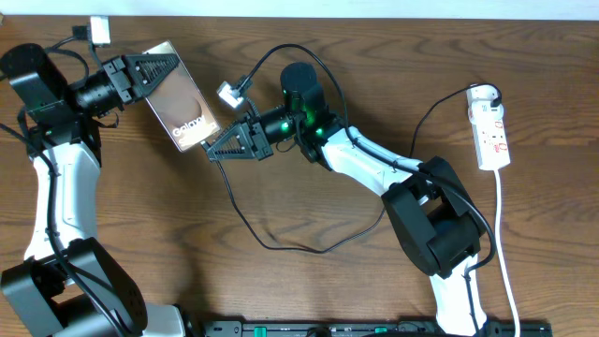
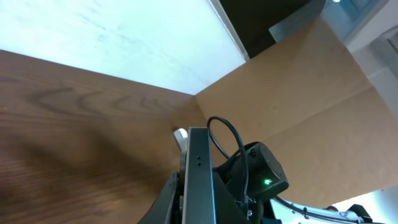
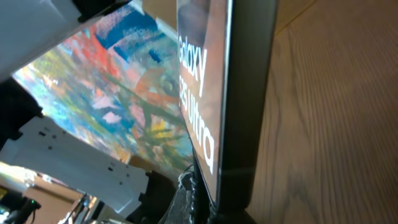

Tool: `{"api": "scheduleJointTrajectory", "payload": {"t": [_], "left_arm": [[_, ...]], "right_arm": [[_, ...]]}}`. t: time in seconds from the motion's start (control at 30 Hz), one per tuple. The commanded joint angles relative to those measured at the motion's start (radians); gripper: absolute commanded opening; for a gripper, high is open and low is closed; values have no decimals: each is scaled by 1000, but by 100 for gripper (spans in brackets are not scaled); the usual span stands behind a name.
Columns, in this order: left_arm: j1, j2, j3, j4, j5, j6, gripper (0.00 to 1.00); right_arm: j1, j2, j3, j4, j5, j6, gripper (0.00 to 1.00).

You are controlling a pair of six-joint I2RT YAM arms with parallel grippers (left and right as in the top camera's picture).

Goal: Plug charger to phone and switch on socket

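The phone [image 1: 182, 108], brown-bronze with white "Galaxy" lettering, is held slanted above the table. My left gripper [image 1: 171, 64] is shut on its upper end; in the left wrist view the phone's dark edge [image 2: 199, 180] stands up between the fingers. My right gripper [image 1: 212, 150] is shut at the phone's lower end, where the thin black charger cable [image 1: 281, 248] meets it. The plug tip is hidden. In the right wrist view the phone [image 3: 205, 81] fills the middle, with its lower edge at my right gripper [image 3: 242, 214]. The white socket [image 1: 492, 131] lies at the far right.
The charger cable loops across the middle of the table toward the socket, whose white cord [image 1: 505, 243] runs toward the front edge. A white camera [image 1: 230, 92] on a thicker black cable sits by the right wrist. Another white camera sits by the left wrist at the back left.
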Motion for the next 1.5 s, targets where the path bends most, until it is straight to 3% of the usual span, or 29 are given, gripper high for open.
{"api": "scheduleJointTrajectory", "payload": {"t": [0.0, 0.27, 0.5, 0.97, 1.03, 1.13, 1.2, 1.33, 1.47], "left_arm": [[-4, -18, -5, 0, 52, 2, 8], [-4, -18, -5, -2, 57, 2, 7], [-4, -18, -5, -8, 77, 3, 7], [-4, -18, -5, -8, 79, 3, 8], [-4, -18, -5, -8, 78, 3, 7], [-2, -18, -5, -8, 75, 5, 7], [-1, -18, -5, -8, 70, 8, 7], [-1, -18, -5, -8, 70, 19, 7], [3, -18, -5, -8, 71, 22, 7]], "right_arm": [[-10, 8, 10, 8, 165, 39, 1], [-10, 8, 10, 44, 229, 54, 1], [-10, 8, 10, 174, 248, 99, 1], [-10, 8, 10, 186, 240, 107, 1], [-10, 8, 10, 185, 236, 111, 15], [-10, 8, 10, 185, 229, 125, 62], [-10, 8, 10, 185, 221, 125, 76], [-10, 8, 10, 182, 214, 126, 99], [-10, 8, 10, 183, 215, 140, 99]]}}
